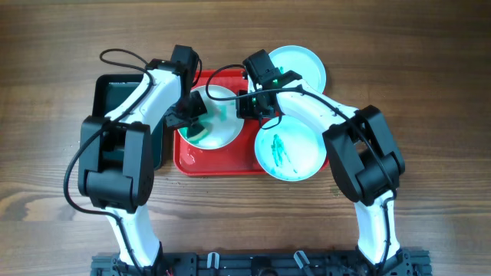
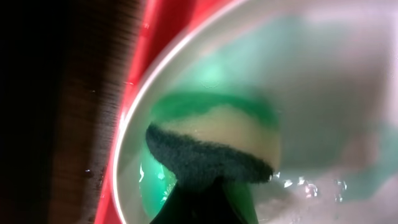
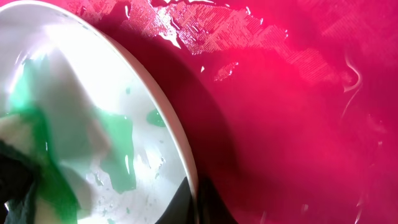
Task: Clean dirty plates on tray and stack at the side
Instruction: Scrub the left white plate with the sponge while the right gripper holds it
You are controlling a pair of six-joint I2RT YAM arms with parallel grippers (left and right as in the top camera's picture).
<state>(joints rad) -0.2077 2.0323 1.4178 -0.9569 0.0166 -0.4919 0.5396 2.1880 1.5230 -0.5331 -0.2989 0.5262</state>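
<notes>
Sponge (image 2: 211, 146), dark scouring face over pale foam, sits clamped in the left tool (image 2: 208, 194) and presses flat on the inside of the cream-white plate (image 2: 329, 56). A thin film of green, soapy water spreads around it. Just outside that tool, the plate's rim curves over the raised edge of the red tray (image 2: 134, 81), with the wooden counter (image 2: 74, 106) beyond it. Across the same plate, the right tool (image 3: 196, 205) pinches the rim narrowly, one finger inside the plate and one outside. Green streaks and droplets lie on the plate on the tool's inner side, and the wet red tray floor lies on its outer side. From overhead, the plate lies between the two tools on the left half of the tray. A cyan plate (image 1: 290, 152) with dark green smears lies on the tray's right half, just behind the right tool, toward that arm's base. A second cyan plate (image 1: 303, 65) lies just past the right tool by the tray's far corner; I cannot tell whether it touches the tray. A dark tray (image 1: 111, 96) sits on the counter outside the left tool, partly under that arm.
</notes>
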